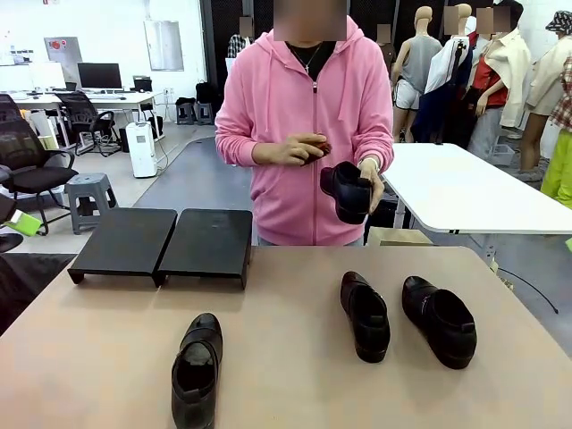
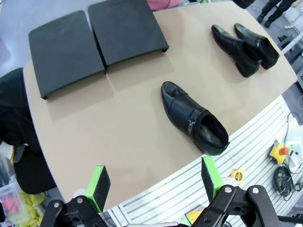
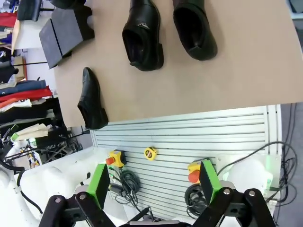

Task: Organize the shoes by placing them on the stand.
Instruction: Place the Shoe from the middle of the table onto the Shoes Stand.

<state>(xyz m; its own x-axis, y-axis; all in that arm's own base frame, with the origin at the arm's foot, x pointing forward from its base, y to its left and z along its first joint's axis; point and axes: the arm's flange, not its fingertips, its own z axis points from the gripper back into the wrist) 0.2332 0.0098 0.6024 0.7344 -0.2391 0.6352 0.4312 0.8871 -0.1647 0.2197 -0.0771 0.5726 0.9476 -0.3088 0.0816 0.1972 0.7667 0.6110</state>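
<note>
The tan worktop (image 1: 295, 375) is carrying nearly everything here. The stand (image 1: 207, 241) is sitting bare, its two sloped platforms side by side. Behind the stand's right end, a person is holding the fourth shoe (image 1: 347, 191) in one hand (image 1: 373, 177) and what looks like a brush (image 1: 315, 147) in the other.

In front of the stand, the lone shoe (image 1: 197, 368) is lying with its long axis running toward the stand, toe leading. Well to the stand's right, the middle shoe (image 1: 365, 315) and the right shoe (image 1: 438, 320) are lying parallel, toes angling away from the robot.

So this is looking like the opening step, with nothing placed yet. The left gripper (image 2: 155, 178) is hovering with fingers spread, grasping nothing, and the right gripper (image 3: 154, 181) is hanging likewise released. The next move is probably calling for the left arm to drop over the lone shoe, pinch across its narrow width and carry it onto the stand.
</note>
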